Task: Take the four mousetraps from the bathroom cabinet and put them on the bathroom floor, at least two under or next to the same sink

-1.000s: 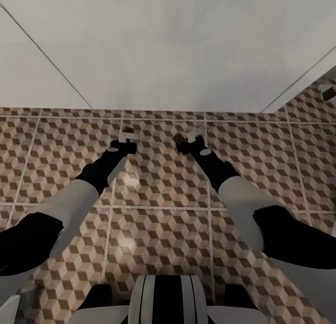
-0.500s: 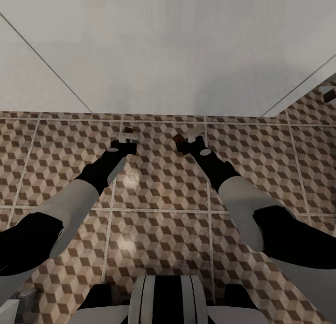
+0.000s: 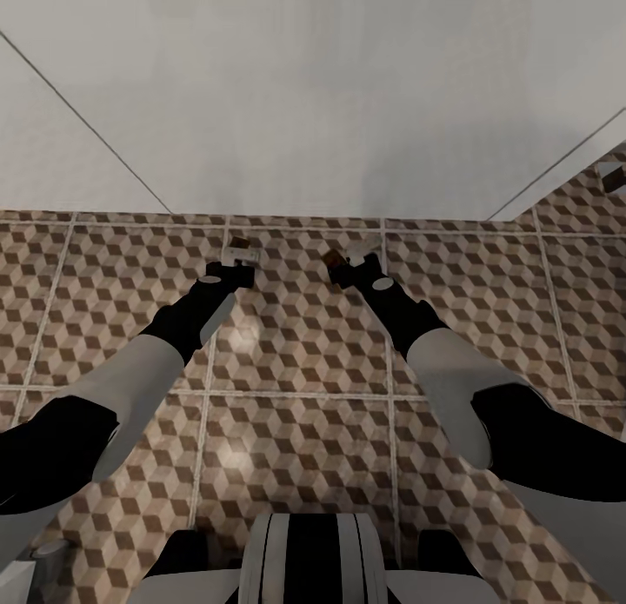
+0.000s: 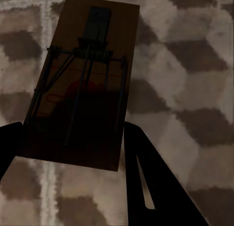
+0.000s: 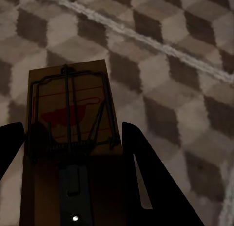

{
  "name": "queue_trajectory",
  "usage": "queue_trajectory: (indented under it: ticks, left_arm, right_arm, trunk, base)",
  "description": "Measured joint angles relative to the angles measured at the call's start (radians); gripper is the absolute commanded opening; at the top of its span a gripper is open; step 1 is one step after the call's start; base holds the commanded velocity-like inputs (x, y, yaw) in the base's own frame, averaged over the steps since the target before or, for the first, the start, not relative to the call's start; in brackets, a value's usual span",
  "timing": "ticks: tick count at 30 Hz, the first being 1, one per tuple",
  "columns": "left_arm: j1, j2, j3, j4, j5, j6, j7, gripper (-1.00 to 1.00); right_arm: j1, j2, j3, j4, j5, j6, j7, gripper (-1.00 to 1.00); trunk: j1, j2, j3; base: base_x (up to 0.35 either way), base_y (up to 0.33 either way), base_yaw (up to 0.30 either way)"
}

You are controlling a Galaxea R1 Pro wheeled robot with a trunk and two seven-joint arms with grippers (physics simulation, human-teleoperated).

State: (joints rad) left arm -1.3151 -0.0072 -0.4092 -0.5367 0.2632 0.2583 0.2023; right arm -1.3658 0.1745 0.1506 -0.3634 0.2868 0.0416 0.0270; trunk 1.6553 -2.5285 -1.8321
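- Seen from the head camera, both arms reach forward and down over the bathroom floor [image 3: 296, 343], which is laid with large tiles in a brown, beige and white cube pattern with pale grout lines.
- The left end effector [image 3: 241, 255] hangs above the floor close to the foot of a plain white wall [image 3: 313, 91]; a small wooden mousetrap [image 3: 239, 242] shows at its tip.
- In the left wrist view, that mousetrap [image 4: 83, 84] sits between the two dark fingers [image 4: 146, 177], which press against its long edges, so the left end effector is pinching it. The tan board carries a dark metal spring and bar, with a red mark beneath the wire.
- The right end effector [image 3: 346, 261] hangs just beside the left one at about the same height above the floor, and it too holds a mousetrap [image 3: 332, 257] at its tip.
- In the right wrist view, this second mousetrap [image 5: 70, 133] lies between the fingers [image 5: 141, 172], clamped by its sides, with the red mark and the wire frame facing the camera.
- Under both traps the wrist views show patterned tile and a grout line.
- At the far right of the head view, a small dark object [image 3: 613, 178] lies on the floor; it is too small to identify.
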Motion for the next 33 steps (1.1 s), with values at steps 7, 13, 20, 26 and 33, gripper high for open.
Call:
queue_trajectory:
  ticks: [7, 13, 20, 26, 33]
  left_arm:
    - [0.000, 0.000, 0.000, -0.001, 0.000, 0.000, 0.000, -1.00]
    - [0.001, -0.003, 0.000, -0.004, 0.000, 0.001, 0.000, -1.00]
    - [0.001, -0.007, 0.000, -0.010, 0.000, 0.001, -0.004, -1.00]
    - [0.001, -0.008, 0.000, -0.009, 0.000, 0.001, -0.031, -1.00]
    - [0.004, -0.008, 0.000, -0.010, 0.000, 0.001, -0.034, -1.00]
  right_arm:
    - [-0.001, 0.000, -0.001, 0.001, 0.001, 0.002, -0.029, -1.00]
    - [-0.001, 0.000, -0.002, 0.003, 0.001, 0.006, -0.071, -1.00]
    - [-0.001, 0.000, -0.003, 0.065, 0.004, 0.005, -0.132, -1.00]
    - [-0.001, 0.000, -0.002, 0.087, 0.004, 0.006, -0.144, -1.00]
    - [-0.001, 0.000, -0.002, 0.097, 0.005, 0.006, -0.153, -1.00]
  trunk:
    - [0.000, 0.000, 0.000]
    - [0.000, 0.000, 0.000]
    - [0.000, 0.000, 0.000]
    - [0.000, 0.000, 0.000]
    - [0.000, 0.000, 0.000]
  base:
    - [0.020, 0.000, 0.000]
    - [0.001, 0.000, 0.000]
    - [0.000, 0.000, 0.000]
    - [0.000, 0.000, 0.000]
    - [0.000, 0.000, 0.000]
